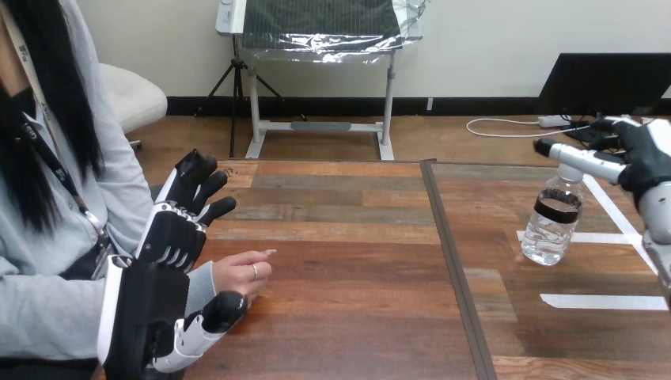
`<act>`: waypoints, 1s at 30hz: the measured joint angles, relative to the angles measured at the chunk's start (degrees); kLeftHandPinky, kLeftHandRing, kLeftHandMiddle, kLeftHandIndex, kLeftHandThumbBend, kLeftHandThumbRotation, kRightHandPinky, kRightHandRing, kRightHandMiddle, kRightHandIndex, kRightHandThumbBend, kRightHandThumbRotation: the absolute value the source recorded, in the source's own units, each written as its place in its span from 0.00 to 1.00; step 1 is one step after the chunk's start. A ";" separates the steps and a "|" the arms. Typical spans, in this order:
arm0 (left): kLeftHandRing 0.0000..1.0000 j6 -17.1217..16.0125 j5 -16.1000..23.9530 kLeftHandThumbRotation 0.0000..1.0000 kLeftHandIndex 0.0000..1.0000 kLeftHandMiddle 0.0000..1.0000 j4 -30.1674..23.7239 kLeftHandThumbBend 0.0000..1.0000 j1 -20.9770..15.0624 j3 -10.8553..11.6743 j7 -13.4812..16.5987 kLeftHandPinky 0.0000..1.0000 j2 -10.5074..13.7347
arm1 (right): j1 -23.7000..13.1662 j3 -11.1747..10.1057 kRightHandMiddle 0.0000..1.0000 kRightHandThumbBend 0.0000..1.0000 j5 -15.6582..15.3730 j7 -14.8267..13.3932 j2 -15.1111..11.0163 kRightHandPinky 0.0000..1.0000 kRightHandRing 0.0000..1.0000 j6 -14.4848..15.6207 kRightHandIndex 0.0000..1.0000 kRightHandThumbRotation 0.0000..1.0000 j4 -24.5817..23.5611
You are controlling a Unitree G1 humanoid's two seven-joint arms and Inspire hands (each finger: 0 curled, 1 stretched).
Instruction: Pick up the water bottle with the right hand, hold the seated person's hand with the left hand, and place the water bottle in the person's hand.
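A clear water bottle (553, 226) with a dark band stands upright on the right half of the table. My right hand (645, 162) hovers at its upper right, open, and one straight finger (581, 161) reaches left across the bottle's top. The person's hand (241, 273) rests on the table at the left, fingers pointing right. My left hand (170, 237) lies over the person's wrist and forearm. It is open, with its fingers stretched toward the far edge and its thumb (217, 315) in front of the wrist. I cannot tell if it touches the wrist.
White tape strips (605, 301) mark the table round the bottle. A dark seam (455, 261) runs front to back between the two tabletops. The person sits at the left side. Bare wood lies between the person's hand and the bottle.
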 measured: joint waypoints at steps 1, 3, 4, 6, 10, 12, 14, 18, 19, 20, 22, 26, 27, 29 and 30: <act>0.88 0.00 0.00 0.64 0.91 0.90 -0.10 1.00 0.10 0.01 -0.01 0.81 0.00 | 0.00 0.05 0.82 0.97 -0.04 0.03 0.11 0.71 0.79 0.08 0.88 0.56 0.03; 0.88 0.00 -0.03 0.63 0.90 0.90 -0.29 1.00 0.27 0.04 -0.06 0.80 0.00 | 0.00 0.12 0.82 0.97 -0.10 0.06 0.34 0.70 0.79 0.18 0.88 0.56 0.11; 0.88 0.00 -0.07 0.63 0.90 0.90 -0.34 1.00 0.34 0.05 -0.09 0.80 0.01 | 0.00 0.15 0.82 0.98 -0.11 0.08 0.44 0.70 0.78 0.18 0.87 0.57 0.16; 0.89 0.00 -0.29 0.62 0.90 0.91 -0.43 1.00 0.50 0.04 -0.23 0.80 0.05 | 0.00 0.20 0.82 0.98 -0.16 0.09 0.68 0.69 0.78 0.18 0.87 0.57 0.24; 0.90 0.00 -0.91 0.60 0.91 0.91 -0.62 1.00 0.89 -0.01 -0.75 0.82 0.22 | 0.01 0.23 0.81 0.99 -0.20 0.09 1.18 0.69 0.77 0.18 0.87 0.58 0.50; 0.91 0.00 -1.33 0.59 0.91 0.92 -0.72 1.00 1.13 -0.04 -1.08 0.82 0.34 | 0.02 0.23 0.81 1.00 -0.21 0.09 1.44 0.68 0.77 0.18 0.87 0.58 0.67; 0.91 0.00 -1.69 0.58 0.91 0.92 -0.79 1.00 1.35 -0.05 -1.28 0.83 0.47 | 0.06 0.25 0.81 0.99 -0.22 0.09 1.70 0.68 0.77 0.19 0.87 0.57 0.86; 0.91 0.00 -2.23 0.57 0.91 0.92 -1.07 1.00 1.88 -0.03 -1.80 0.83 0.78 | 0.27 0.29 0.81 0.97 -0.25 0.10 2.27 0.69 0.77 0.42 0.87 0.56 0.97; 0.91 0.00 -2.39 0.57 0.91 0.92 -1.26 1.00 2.09 -0.04 -1.94 0.83 0.88 | 0.35 0.29 0.82 0.97 -0.25 0.12 2.42 0.69 0.77 0.55 0.87 0.56 0.97; 0.91 0.00 -2.56 0.57 0.91 0.92 -1.49 1.00 2.31 -0.05 -2.05 0.83 0.99 | 0.42 0.29 0.82 0.96 -0.25 0.16 2.53 0.69 0.78 0.66 0.87 0.56 0.97; 0.91 0.00 -2.73 0.57 0.91 0.92 -2.03 1.00 2.76 -0.04 -2.19 0.83 1.24 | 0.61 0.29 0.82 0.95 -0.25 0.25 2.74 0.70 0.78 0.90 0.87 0.55 0.97; 0.90 -0.07 -2.95 0.57 0.91 0.92 -2.82 1.00 3.44 -0.01 -2.58 0.83 1.78 | 1.05 0.29 0.82 0.93 -0.24 0.47 3.02 0.70 0.78 1.26 0.88 0.54 0.98; 0.90 -0.10 -3.06 0.58 0.91 0.92 -2.95 1.00 3.55 0.00 -2.65 0.82 1.90 | 1.16 0.29 0.82 0.92 -0.23 0.51 3.11 0.70 0.78 1.31 0.88 0.54 0.98; 0.90 -0.18 -3.35 0.58 0.91 0.92 -3.12 1.00 3.72 0.01 -2.78 0.82 2.09 | 1.35 0.29 0.82 0.91 -0.22 0.52 3.29 0.70 0.78 1.42 0.88 0.54 0.99; 0.90 -0.18 -3.52 0.58 0.91 0.92 -3.22 1.00 3.80 0.01 -2.84 0.82 2.16 | 1.41 0.29 0.82 0.91 -0.22 0.52 3.38 0.70 0.78 1.48 0.88 0.54 0.99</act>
